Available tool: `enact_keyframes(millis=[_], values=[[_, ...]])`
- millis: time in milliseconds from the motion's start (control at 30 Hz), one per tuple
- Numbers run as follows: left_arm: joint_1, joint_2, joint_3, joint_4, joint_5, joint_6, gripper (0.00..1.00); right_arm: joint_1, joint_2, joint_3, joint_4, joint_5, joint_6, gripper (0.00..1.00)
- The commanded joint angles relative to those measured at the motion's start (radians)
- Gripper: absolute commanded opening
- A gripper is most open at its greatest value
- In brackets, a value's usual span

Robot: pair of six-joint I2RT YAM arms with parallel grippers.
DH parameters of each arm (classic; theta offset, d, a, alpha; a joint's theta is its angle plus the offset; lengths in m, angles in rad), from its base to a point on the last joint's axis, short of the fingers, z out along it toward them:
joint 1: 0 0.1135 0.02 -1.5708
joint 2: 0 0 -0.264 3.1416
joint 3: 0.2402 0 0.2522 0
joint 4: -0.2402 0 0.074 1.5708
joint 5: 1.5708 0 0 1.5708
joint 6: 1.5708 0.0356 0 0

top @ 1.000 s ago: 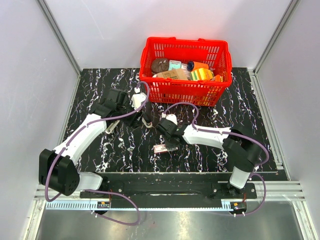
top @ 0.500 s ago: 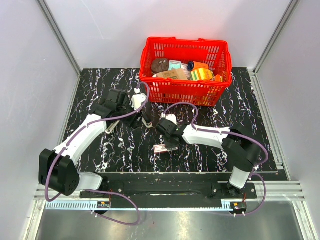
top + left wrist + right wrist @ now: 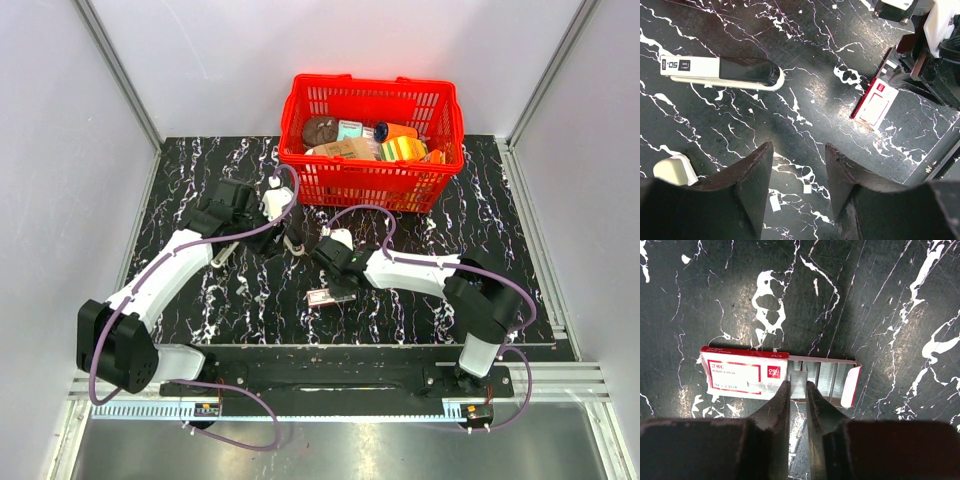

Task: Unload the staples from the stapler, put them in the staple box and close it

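Pinching staple strip (image 3: 800, 381) in right fingers (image 3: 780, 412) over open staple box (image 3: 740, 377); left fingers (image 3: 752, 192) apart, empty; stapler (image 3: 722, 72) aside, likely unloaded.

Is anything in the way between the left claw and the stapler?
Nothing visible. Only table lies between the open left gripper and the stapler. The right gripper holds staples at their box.

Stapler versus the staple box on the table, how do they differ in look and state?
The stapler is long, white with a black top; the staple box is short and flat, white with red print. The stapler lies untouched, while the right gripper pinches a staple strip at the staple box's slid-out tray. Both lie flat on the black marbled table.
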Motion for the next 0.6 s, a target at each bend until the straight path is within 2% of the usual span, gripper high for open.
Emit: enact_keyframes(millis=[0,300,567], values=[[0.005,-0.042,-0.003,0.034,-0.002,0.012,0.5,0.011,-0.003,0.04,0.011,-0.002,0.003,0.22],[0.005,-0.043,0.003,0.026,0.004,0.01,0.51,0.011,-0.012,0.045,-0.001,0.005,-0.004,0.29],[0.005,-0.045,0.007,0.02,-0.007,0.02,0.51,0.011,-0.074,0.069,-0.027,0.044,-0.014,0.26]])
